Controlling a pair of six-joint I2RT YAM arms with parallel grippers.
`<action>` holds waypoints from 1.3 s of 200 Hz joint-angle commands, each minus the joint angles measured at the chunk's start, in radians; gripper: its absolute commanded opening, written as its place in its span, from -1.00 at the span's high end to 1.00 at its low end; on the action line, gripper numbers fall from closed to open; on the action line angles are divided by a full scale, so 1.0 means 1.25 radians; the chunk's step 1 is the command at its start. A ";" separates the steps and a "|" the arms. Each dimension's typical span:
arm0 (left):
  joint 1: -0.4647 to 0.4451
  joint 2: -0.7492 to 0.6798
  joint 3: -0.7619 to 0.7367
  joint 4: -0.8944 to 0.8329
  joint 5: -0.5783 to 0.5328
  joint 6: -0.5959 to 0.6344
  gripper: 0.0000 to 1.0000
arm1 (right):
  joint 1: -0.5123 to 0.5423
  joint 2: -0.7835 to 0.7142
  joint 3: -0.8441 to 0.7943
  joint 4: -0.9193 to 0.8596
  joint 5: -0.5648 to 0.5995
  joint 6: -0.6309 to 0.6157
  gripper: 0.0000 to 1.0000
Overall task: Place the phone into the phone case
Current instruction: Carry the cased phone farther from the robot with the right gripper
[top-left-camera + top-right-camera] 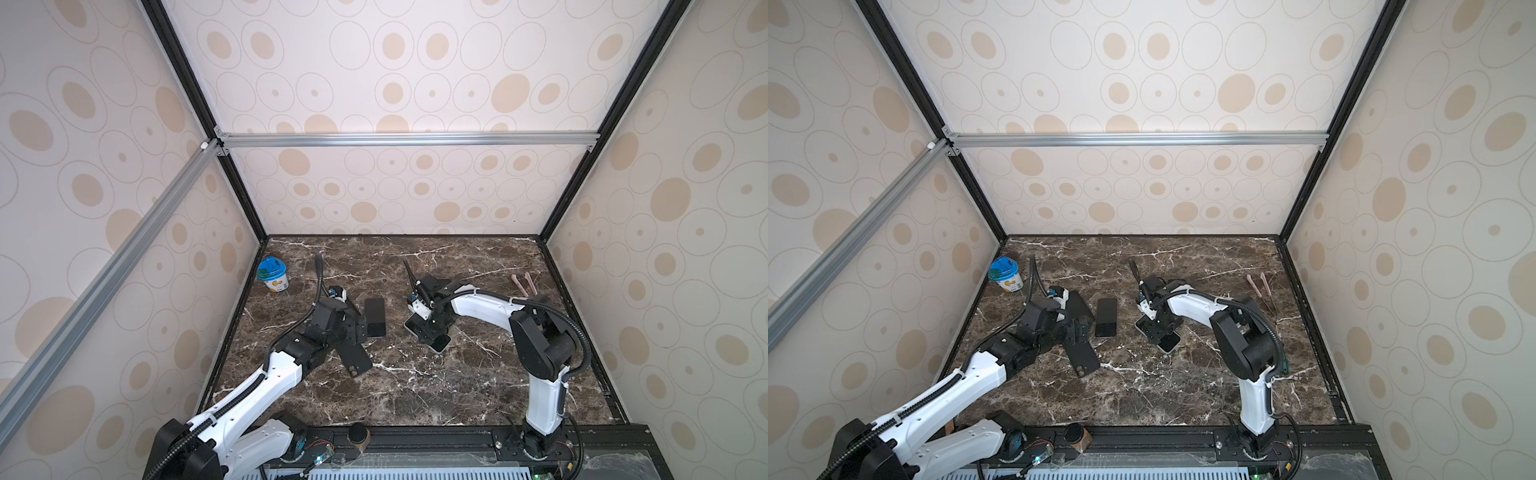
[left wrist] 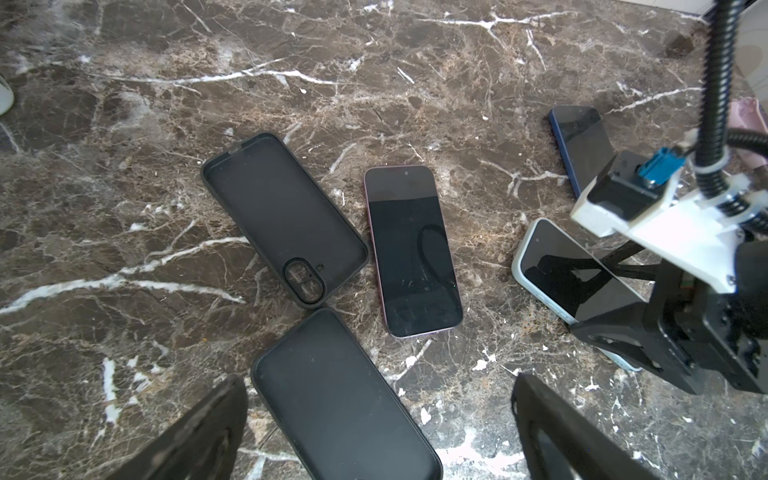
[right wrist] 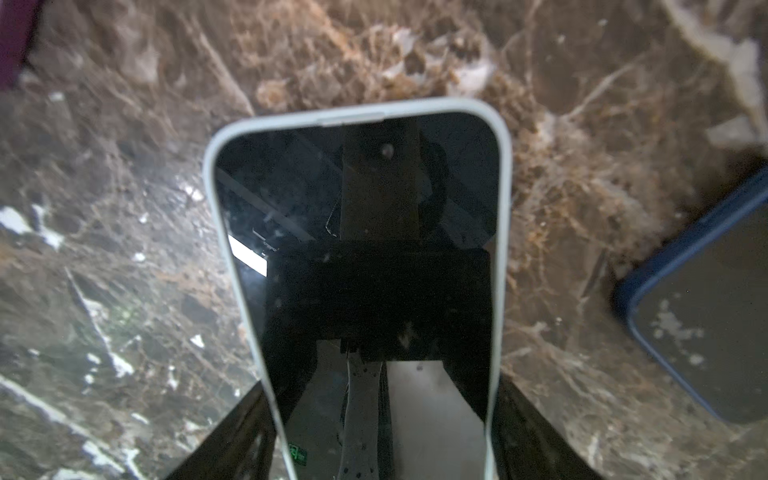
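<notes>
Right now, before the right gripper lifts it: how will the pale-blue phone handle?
The pale-blue phone is probably stiff, a flat slab. Likely slippery: the glossy screen shows reflections and the edges look rounded. It seems to lie flat on the marble table, so probably little side to grip.

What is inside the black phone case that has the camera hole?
Nothing. The phone case is empty, and only its bare dark floor shows. The part of the table right under it is covered by the case.

Twin high views over tabletop (image 1: 415,395); wrist cameras close, seemingly downward
</notes>
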 commanded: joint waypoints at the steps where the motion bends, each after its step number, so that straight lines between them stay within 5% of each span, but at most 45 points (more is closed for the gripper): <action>1: 0.006 -0.003 0.004 0.014 0.008 0.015 -1.00 | -0.032 -0.070 0.013 0.021 -0.021 0.087 0.65; 83: 0.007 0.012 0.012 0.038 0.047 0.028 -1.00 | -0.182 -0.090 0.097 0.054 0.111 0.192 0.81; 260: 0.008 -0.051 0.024 -0.012 0.021 0.061 -1.00 | -0.301 0.370 0.676 -0.026 0.234 0.217 0.86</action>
